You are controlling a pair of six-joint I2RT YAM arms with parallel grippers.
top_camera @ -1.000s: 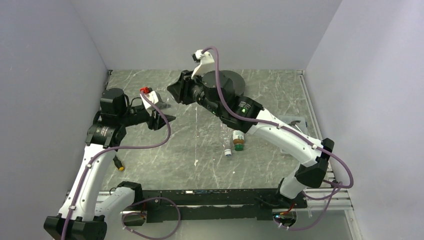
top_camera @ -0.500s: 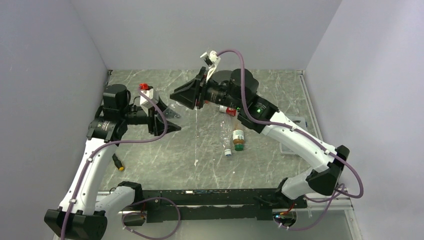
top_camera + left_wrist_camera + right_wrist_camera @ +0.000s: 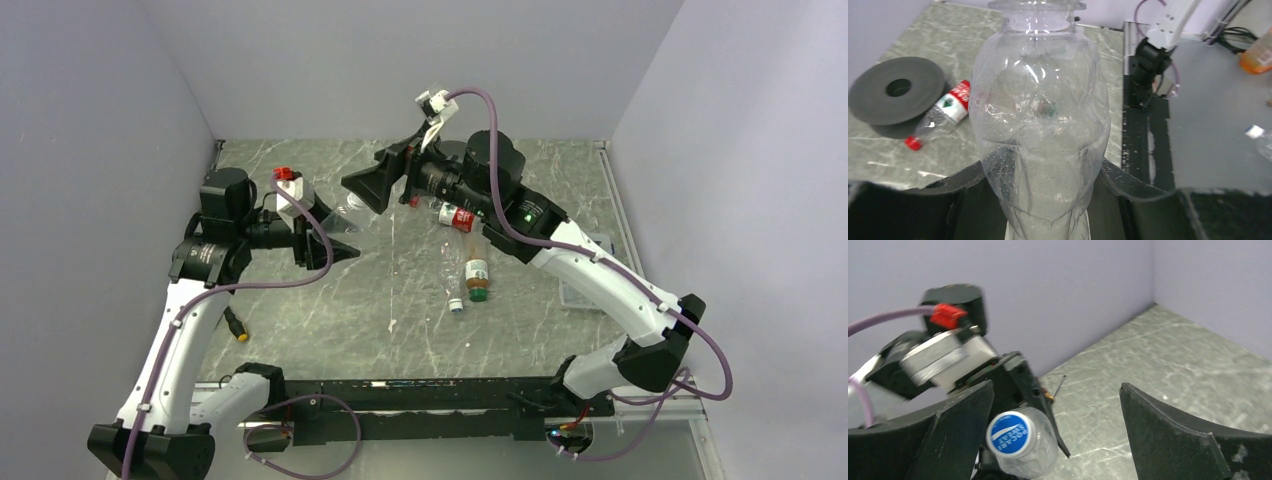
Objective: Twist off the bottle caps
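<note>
4 bottles: 1 clear bottle [image 3: 1040,100] clenched in left claw [image 3: 1047,186]; red-label bottle [image 3: 458,217], amber bottle [image 3: 477,276], second clear bottle [image 3: 455,290] on tabletop [image 3: 300,320]; right claw [image 3: 1055,390] released.

Held clear bottle [image 3: 1040,115]: plain, dented walls, droplets inside. Clamped at lower body in left claw [image 3: 1048,192], off counter [image 3: 330,300], roughly level. Blue cap [image 3: 1010,432] with white lettering on.
Red-label bottle [image 3: 456,217]: clear, lying on side at back of counter, red cap [image 3: 912,143] on.
Amber bottle [image 3: 477,275]: white-green label, green cap on, lying flat mid-counter, cap toward near edge.
Second clear bottle [image 3: 453,268]: plain, lying just left of amber bottle, nearly parallel, pale cap toward near edge.
</note>
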